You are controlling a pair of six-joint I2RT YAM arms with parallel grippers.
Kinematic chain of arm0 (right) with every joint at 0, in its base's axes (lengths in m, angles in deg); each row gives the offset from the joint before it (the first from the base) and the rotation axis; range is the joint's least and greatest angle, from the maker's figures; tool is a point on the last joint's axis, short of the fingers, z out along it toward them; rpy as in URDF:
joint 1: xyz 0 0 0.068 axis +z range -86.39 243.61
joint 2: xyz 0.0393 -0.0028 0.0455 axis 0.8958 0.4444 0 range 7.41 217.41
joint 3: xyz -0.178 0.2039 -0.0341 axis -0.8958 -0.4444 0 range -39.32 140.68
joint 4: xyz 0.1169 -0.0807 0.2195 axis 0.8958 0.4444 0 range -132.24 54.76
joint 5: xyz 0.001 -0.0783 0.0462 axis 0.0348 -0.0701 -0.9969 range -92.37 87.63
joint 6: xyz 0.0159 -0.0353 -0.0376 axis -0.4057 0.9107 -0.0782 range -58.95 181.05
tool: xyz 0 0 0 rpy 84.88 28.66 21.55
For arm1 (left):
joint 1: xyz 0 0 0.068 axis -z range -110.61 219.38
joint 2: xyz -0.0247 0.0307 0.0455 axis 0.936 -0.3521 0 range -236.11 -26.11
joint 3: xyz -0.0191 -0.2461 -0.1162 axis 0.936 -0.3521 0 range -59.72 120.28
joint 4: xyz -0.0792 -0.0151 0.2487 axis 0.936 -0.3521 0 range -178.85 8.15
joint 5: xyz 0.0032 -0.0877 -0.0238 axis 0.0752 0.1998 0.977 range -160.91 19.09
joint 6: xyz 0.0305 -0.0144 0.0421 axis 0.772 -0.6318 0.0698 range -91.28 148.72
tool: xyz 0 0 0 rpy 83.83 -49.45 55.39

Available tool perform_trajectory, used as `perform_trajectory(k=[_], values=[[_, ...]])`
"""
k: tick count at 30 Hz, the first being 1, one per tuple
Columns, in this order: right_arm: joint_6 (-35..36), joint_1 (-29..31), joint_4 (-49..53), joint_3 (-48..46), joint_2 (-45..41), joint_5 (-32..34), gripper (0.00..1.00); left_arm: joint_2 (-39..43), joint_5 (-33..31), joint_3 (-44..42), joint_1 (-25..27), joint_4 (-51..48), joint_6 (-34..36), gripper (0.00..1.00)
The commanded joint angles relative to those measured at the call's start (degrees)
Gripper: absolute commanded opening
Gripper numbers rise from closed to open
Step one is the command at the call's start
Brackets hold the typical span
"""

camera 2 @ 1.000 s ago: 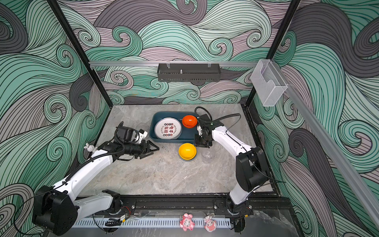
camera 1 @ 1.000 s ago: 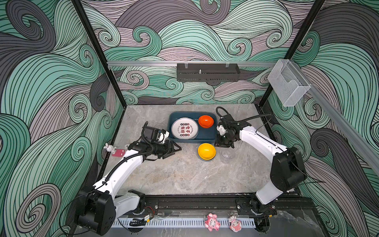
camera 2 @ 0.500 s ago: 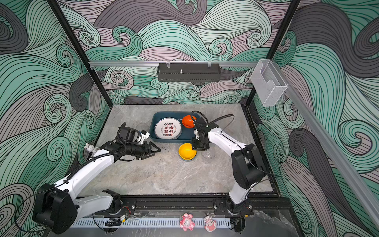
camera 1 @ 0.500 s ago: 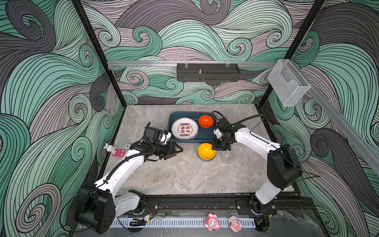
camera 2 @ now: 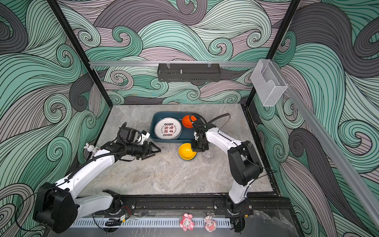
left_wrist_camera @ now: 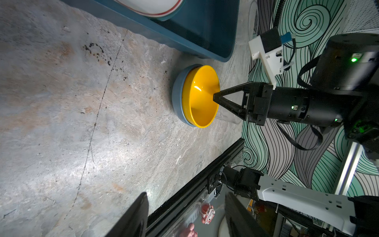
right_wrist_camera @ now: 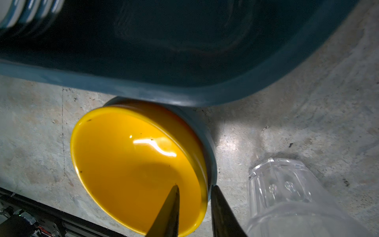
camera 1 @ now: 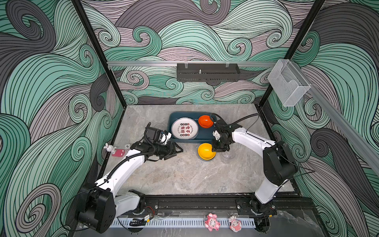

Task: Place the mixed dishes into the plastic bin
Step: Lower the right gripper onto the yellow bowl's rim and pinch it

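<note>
The dark teal plastic bin [camera 1: 184, 140] [camera 2: 164, 140] holds a white plate [camera 1: 184, 128] with red and black characters and an orange bowl [camera 1: 205, 121]. In front of it on the table, a yellow bowl [camera 1: 205, 150] [right_wrist_camera: 133, 164] sits nested in a blue bowl [right_wrist_camera: 211, 153] [left_wrist_camera: 176, 92]. My right gripper [camera 1: 215, 150] [right_wrist_camera: 194, 186] straddles their right rim, one finger inside the yellow bowl and one outside the blue one, with a narrow gap still showing. A clear tumbler [camera 1: 227, 156] [right_wrist_camera: 283, 188] stands just right of it. My left gripper [camera 1: 178, 152] [left_wrist_camera: 186, 195] hovers open and empty, left of the bowls.
A faint clear tumbler [camera 2: 142, 125] stands left of the bin, behind my left wrist. Pink figurines sit at the left wall [camera 1: 114, 149] and along the front rail [camera 1: 211, 222]. A black perforated tray [camera 1: 207, 72] and a silver-white mesh holder [camera 1: 287, 84] hang on the walls.
My right gripper has come forward from the bin's right end down onto the bowls' rim, and its jaws have narrowed. The left arm has barely shifted.
</note>
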Motion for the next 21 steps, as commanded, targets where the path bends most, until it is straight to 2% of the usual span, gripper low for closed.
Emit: perform_trajectory(k=[1,21], values=[[0.0,0.3,0.4,0.7,0.7,0.9,0.26,-0.4,-0.3,-0.3,0.4,0.9,-0.3,0.61],[1.5,0.6,2.0,1.5,0.8,2.4,0.07,0.1,-0.2,-1.8,0.5,1.9,-1.1,0.61]])
